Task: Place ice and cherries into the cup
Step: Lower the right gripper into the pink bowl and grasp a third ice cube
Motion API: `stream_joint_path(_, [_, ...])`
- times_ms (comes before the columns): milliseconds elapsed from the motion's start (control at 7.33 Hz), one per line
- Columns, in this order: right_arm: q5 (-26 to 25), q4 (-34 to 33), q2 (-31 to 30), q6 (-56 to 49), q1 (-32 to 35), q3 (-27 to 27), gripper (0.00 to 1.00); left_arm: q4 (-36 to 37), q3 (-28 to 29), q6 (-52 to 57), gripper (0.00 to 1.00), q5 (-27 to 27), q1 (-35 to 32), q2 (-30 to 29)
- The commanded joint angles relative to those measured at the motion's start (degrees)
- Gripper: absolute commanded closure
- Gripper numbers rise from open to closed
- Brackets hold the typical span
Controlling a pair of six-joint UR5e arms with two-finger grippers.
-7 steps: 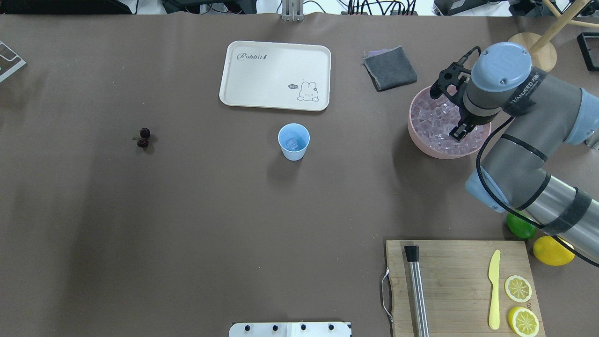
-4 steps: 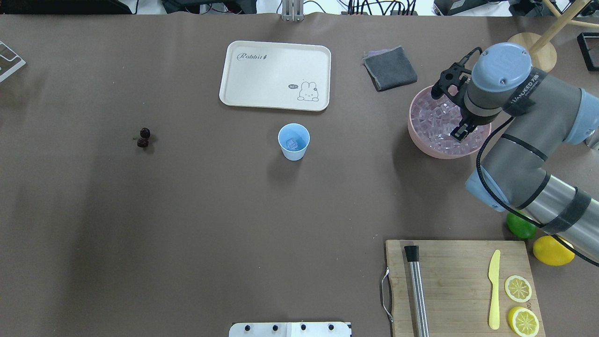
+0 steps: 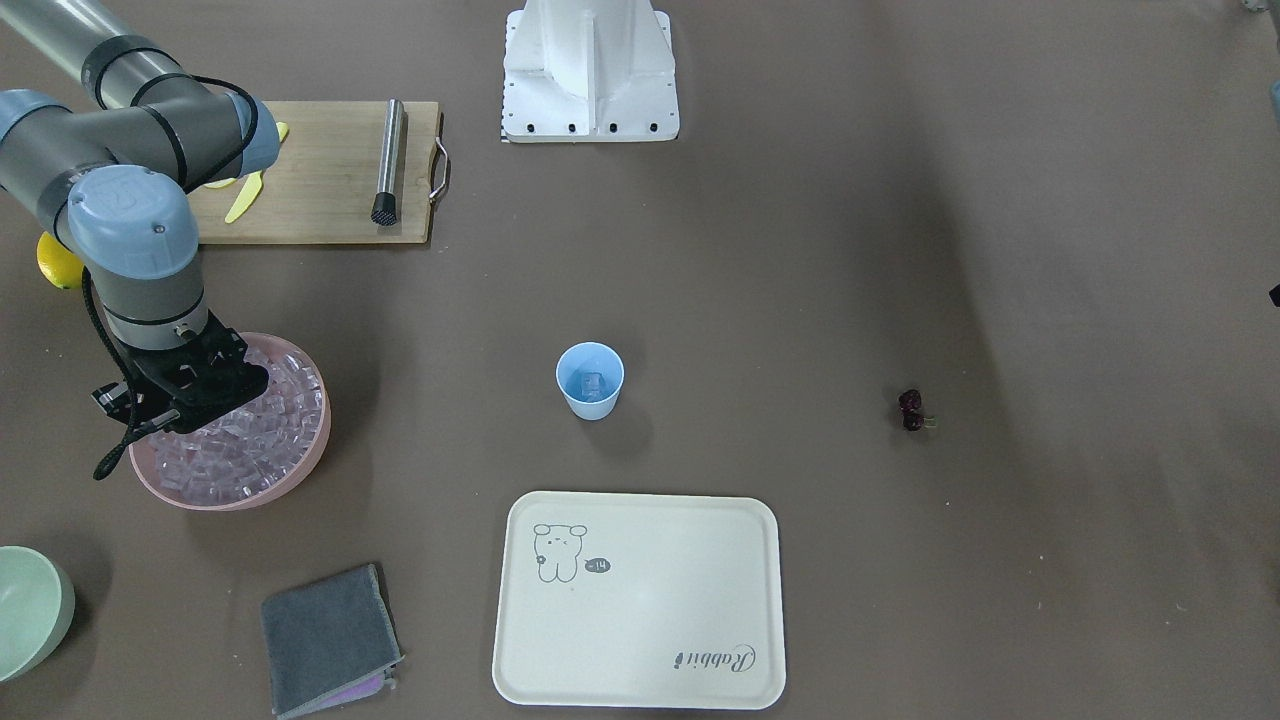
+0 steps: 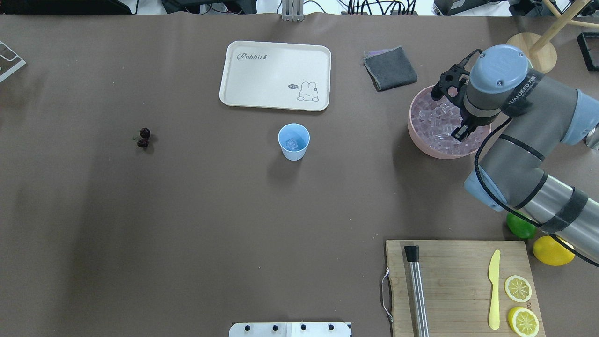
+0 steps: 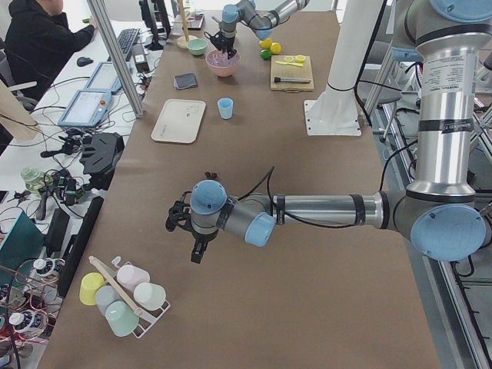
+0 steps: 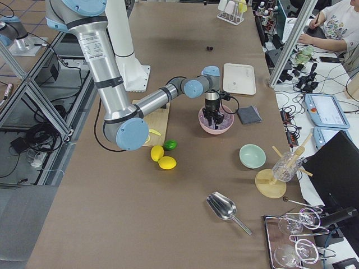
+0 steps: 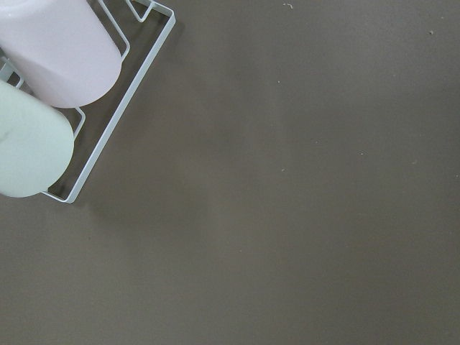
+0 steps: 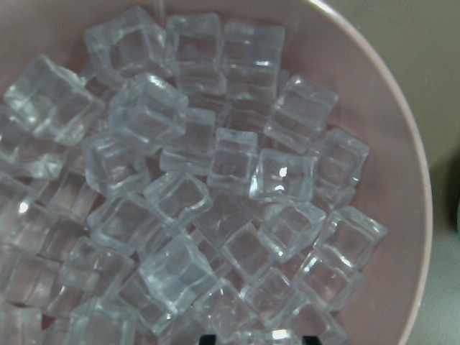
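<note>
Right gripper: right of the overhead frame, pointing down into the pink bowl, tips low among the ice. In the right wrist view, two dark fingertips just show at the bottom edge. They are set apart, with cubes of the pile between and below them. Jaws part-open; nothing seen clamped.

Left gripper: seen only in the left side view, lower centre, hanging over bare table near a wire rack of cups. Jaw state: cannot tell.

Ice: the bulk fills the bowl, heaped nearly to the rim. One cube lies inside the cup.

Cup: centre of the overhead frame, upright, just below the tray, well apart from the bowl.

Cherries: left of centre in the overhead frame, lying on the table, well apart from the cup and from the right gripper.
</note>
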Motion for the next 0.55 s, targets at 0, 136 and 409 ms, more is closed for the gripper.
stream_joint_path(0, [-0.3,0.0,0.0,0.1,0.0,0.1,0.80,-0.2,0.6,0.0,0.02,0.1,0.3,-0.3])
stream_joint_path(136, [-0.3,0.0,0.0,0.0,0.3,0.3,0.88,-0.2,0.7,-0.1,0.02,0.1,0.5,-0.4])
stream_joint_path(409, [0.1,0.0,0.4,0.1,1.9,1.0,1.00,-0.2,0.6,-0.1,0.02,0.0,1.0,-0.4])
